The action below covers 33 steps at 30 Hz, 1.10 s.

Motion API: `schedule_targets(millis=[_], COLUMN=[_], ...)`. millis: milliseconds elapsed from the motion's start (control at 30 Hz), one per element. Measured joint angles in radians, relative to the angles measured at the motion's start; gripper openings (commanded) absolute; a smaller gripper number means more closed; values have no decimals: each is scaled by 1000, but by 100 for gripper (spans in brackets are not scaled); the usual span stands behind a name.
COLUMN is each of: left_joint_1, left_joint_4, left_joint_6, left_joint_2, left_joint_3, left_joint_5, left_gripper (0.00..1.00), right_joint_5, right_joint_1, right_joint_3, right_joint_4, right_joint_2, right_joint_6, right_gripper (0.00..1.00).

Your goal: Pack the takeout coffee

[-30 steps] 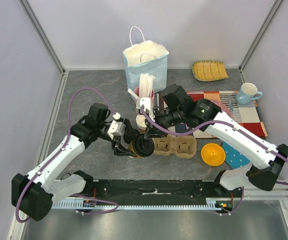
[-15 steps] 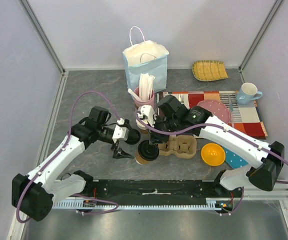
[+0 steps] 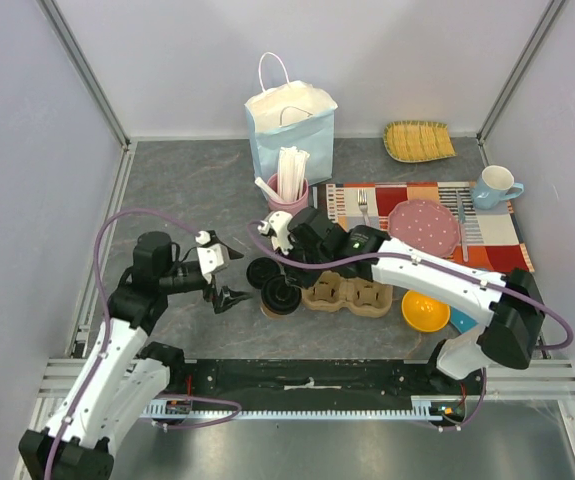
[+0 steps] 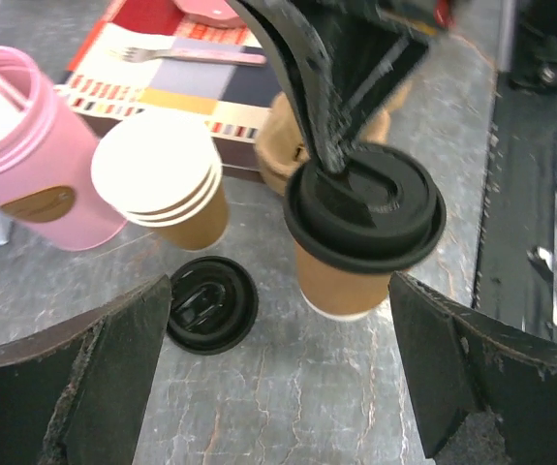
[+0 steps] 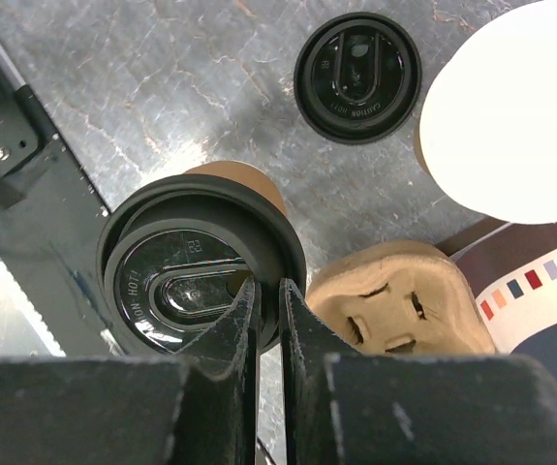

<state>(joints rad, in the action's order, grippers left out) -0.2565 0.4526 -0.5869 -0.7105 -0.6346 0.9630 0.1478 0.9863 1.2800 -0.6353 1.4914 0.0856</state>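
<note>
Right end effector (image 5: 268, 291) is pinched together on the rim of the black sip lid of the takeout coffee (image 4: 341, 286), a small brown kraft cup just beside the pulp cup carrier (image 3: 352, 293). Whether the cup touches the counter (image 3: 187, 190) I cannot tell. Left end effector (image 3: 229, 273) hangs with fingers wide apart, facing the cup. Nearby lie a loose black lid (image 4: 210, 302) and a nested stack of lidless paper cups (image 4: 162, 184). White straws (image 3: 292, 165) stand in a pink tumbler (image 4: 26, 145).
</note>
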Motion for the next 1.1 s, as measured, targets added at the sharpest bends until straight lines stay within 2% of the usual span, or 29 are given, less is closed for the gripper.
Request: schedule_targets(millis=[167,367,433,567,600,700,1100], left_joint_1=[0,3,3,3,3,3,4], left_joint_4=[-130,-172,-172,-172,-172,-178,-219], left_joint_6=[240,348,362,378,380,381,394], left_joint_2=[127,188,197,202,202,200,186], left_joint_3=[56,70,79,88,88,90,92], left_joint_5=[-180,-335,-358,-381,-385,-386,-360], left_gripper=[97,96,96,96,96,96,95], right_joint_5=[-97,-192,-210,-236,-237,-240,-233], right_joint_1=[56,119,132,145,147,150,150], right_joint_3=[2,56,82,94,96,98,166], right_joint_4=[28,2,-5,-21,-26,-35,-87], right_joint_2=[80,201,217,225,225,225,225], right_joint_6=[56,85,88,94,94,98,93], right_gripper=[0,0,4,21,31,45,66])
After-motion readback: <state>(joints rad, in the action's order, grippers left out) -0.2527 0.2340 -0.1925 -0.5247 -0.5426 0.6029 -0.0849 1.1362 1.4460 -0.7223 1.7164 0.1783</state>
